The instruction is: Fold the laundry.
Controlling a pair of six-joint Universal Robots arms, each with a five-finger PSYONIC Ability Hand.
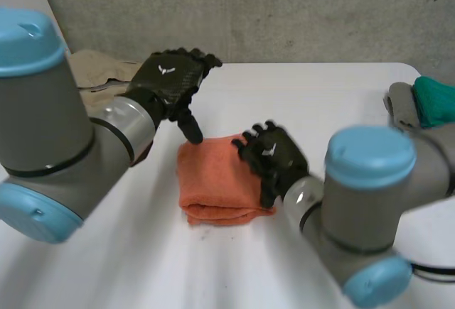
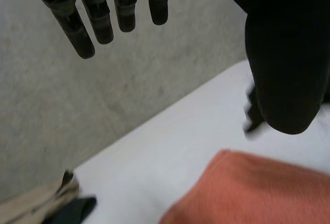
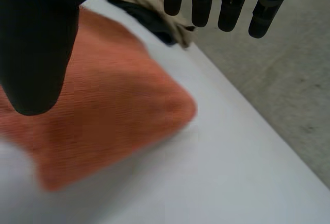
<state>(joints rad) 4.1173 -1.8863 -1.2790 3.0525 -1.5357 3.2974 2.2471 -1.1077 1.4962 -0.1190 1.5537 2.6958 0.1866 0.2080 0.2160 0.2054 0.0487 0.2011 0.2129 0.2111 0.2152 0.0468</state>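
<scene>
An orange towel (image 1: 220, 181), folded into a thick squarish pad, lies in the middle of the white table (image 1: 298, 89).

The left hand (image 1: 170, 78) hangs over the table just beyond the towel's far left corner, with its thumb pointing down toward that corner. Its own wrist view shows the fingers (image 2: 100, 18) straight and well apart from the thumb. Nothing is held between them, and the towel lies below the palm.

The right hand (image 1: 274, 156) is at the towel's right edge. In the head view its fingers look somewhat bent over the cloth, and I cannot tell whether they touch it. The right wrist view is clearer: the fingers (image 3: 229, 7) hang straight, apart from the thumb, and grip nothing. 1 corner of the towel lies beneath them.

The head view takes in the table's far sides. A beige cloth (image 1: 96, 71) is heaped at the far left, behind the left arm. At the right edge, 2 more pieces touch each other, a green cloth (image 1: 434, 99) and a grey cloth (image 1: 402, 106). Both wrist views bring out a dark cloth (image 3: 147, 20) lying against the beige heap, on the side toward the towel.
</scene>
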